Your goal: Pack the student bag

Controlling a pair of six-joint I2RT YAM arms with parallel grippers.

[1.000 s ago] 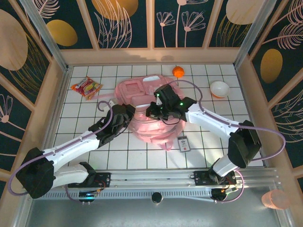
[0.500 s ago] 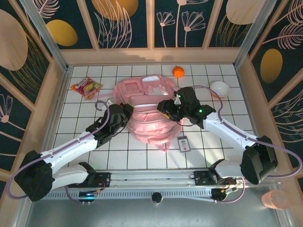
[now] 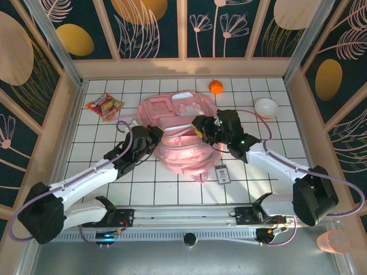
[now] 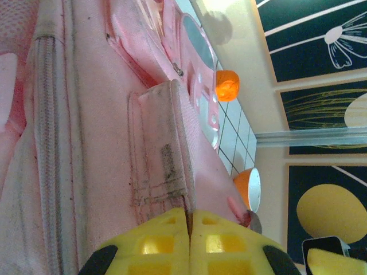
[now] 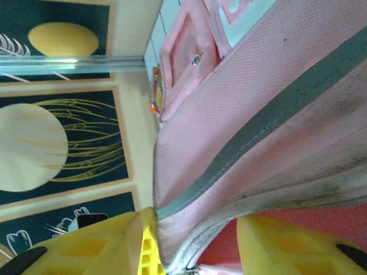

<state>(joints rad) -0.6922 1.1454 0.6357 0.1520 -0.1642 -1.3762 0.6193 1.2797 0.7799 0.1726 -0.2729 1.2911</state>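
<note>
Left jaws were closed, their yellow fingers (image 4: 223,240) pressed flat together against the student bag (image 3: 180,137). The edge of a stitched pink patch ran straight into the line where they met, so a thin fold of fabric looked pinched there. In the top view they sat at the bag's left side.

Right jaws stood parted around the grey-trimmed lip of the bag's opening, on its right side. One yellow finger (image 5: 135,240) touched the outer pink fabric. The other (image 5: 287,240) lay on the inner side with a reddish gap beside it, so the jaws straddled the lip without clamping it.

The bag lay flat near the middle of the white gridded tabletop (image 3: 97,137), pockets facing up, between the two arms.

A small orange ball (image 3: 216,87) rested beyond the bag's far right corner, apart from it. A pale bowl (image 3: 266,107) stood further right, well apart from the bag. A bright snack packet (image 3: 105,106) lay at the far left of the tabletop, near the bag but not touching it. A small printed card (image 3: 222,173) lay just beside the bag's near end.
</note>
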